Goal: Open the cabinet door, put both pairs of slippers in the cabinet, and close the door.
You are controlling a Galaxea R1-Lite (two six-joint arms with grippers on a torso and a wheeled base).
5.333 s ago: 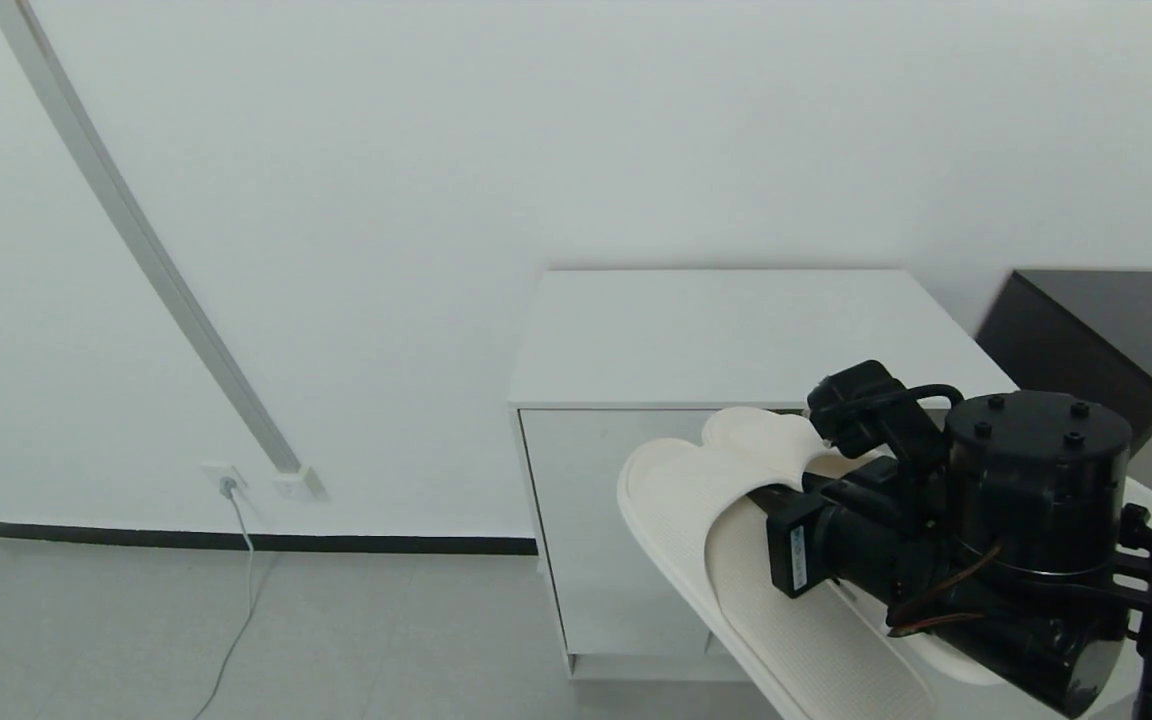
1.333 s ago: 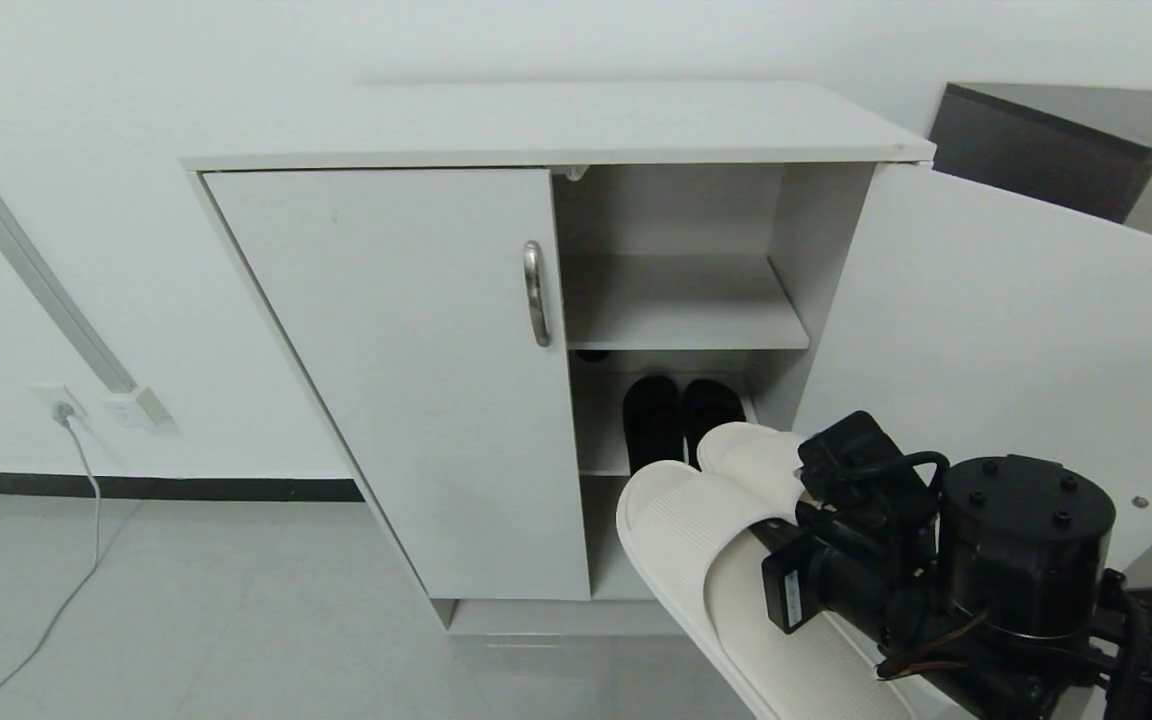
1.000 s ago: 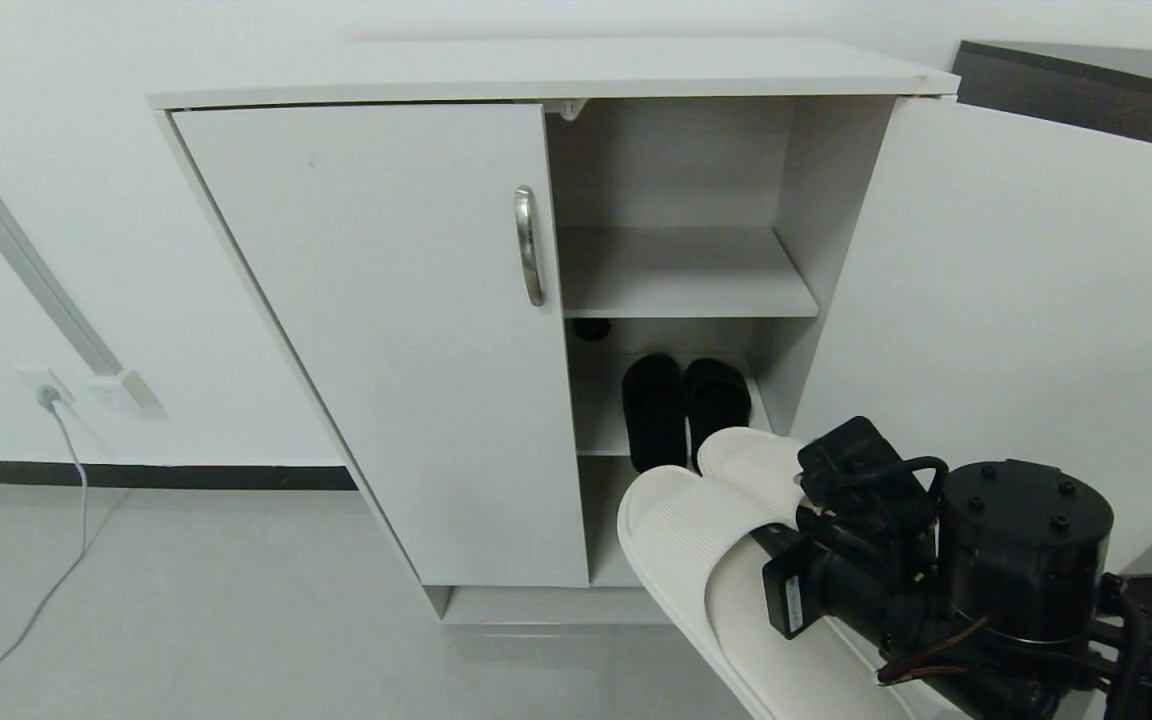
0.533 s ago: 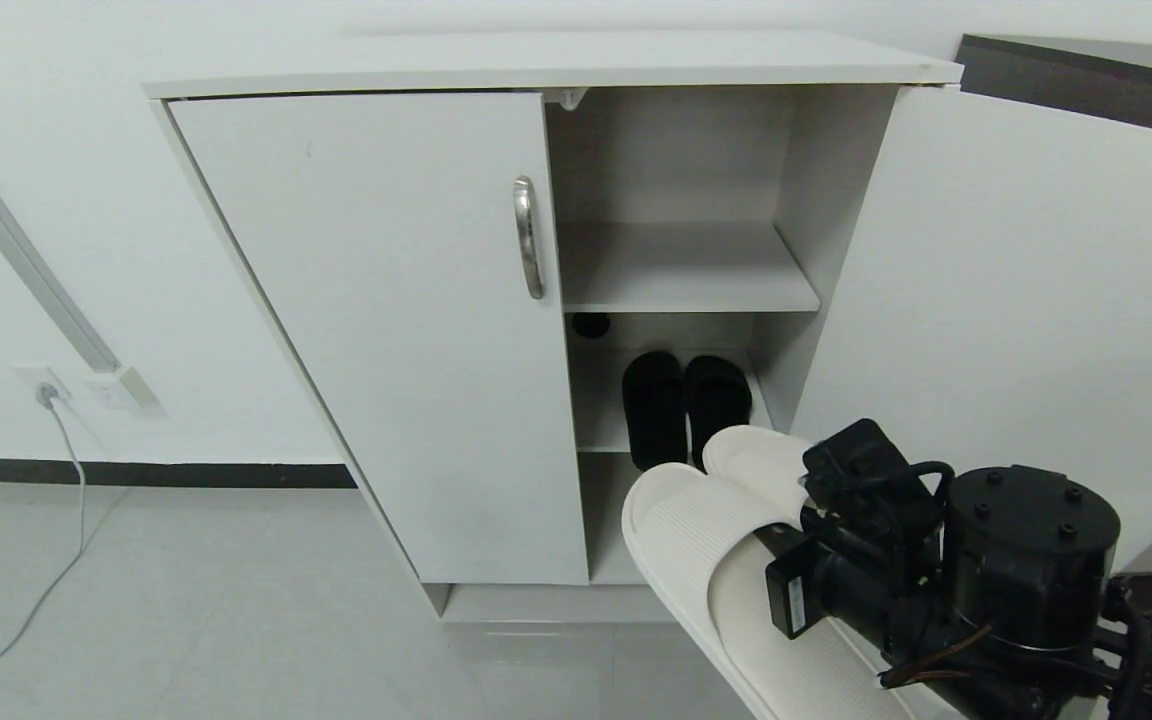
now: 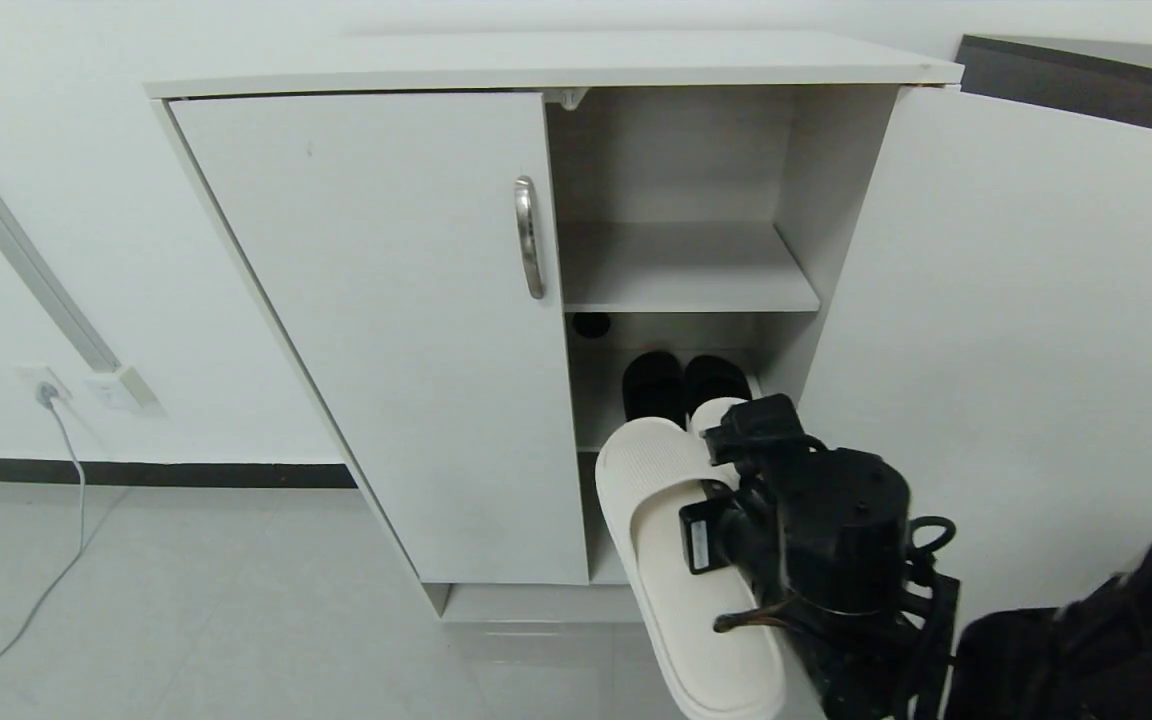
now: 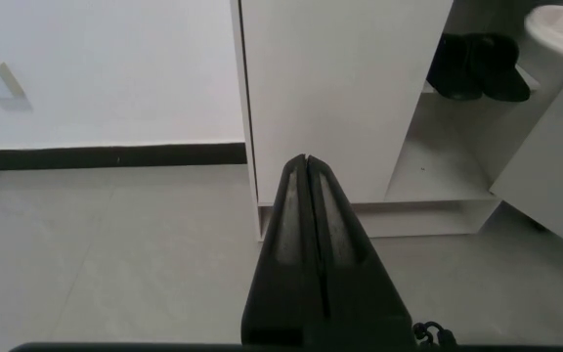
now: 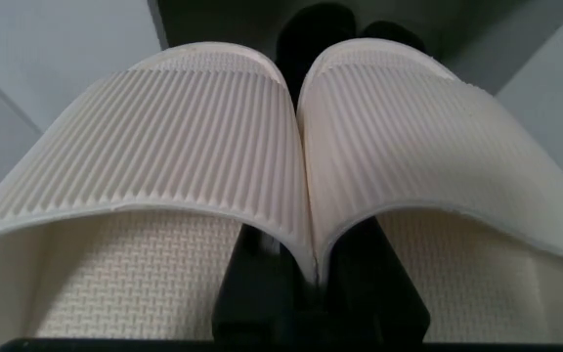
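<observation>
Your right claw (image 7: pixel 316 284) is clamped on the white slippers (image 7: pixel 213 127). It pinches their two inner walls together, so the pair rides side by side with the toes leading straight out ahead of the claw. That long axis points into the cabinet (image 5: pixel 536 65) opening. Just beyond the toes, dead ahead, the black slippers (image 5: pixel 681 385) lie on the middle level. The bare shelf (image 5: pixel 681 270) sits above that line and the bottom bay (image 6: pixel 438 166) below it. I judge you must angle up or down to reach either. The open door (image 5: pixel 1016 330) stands close on the claw's right. Your left claw (image 6: pixel 304 196) is closed on nothing, low and farther from the opening, so the right arm is the nearer one.
</observation>
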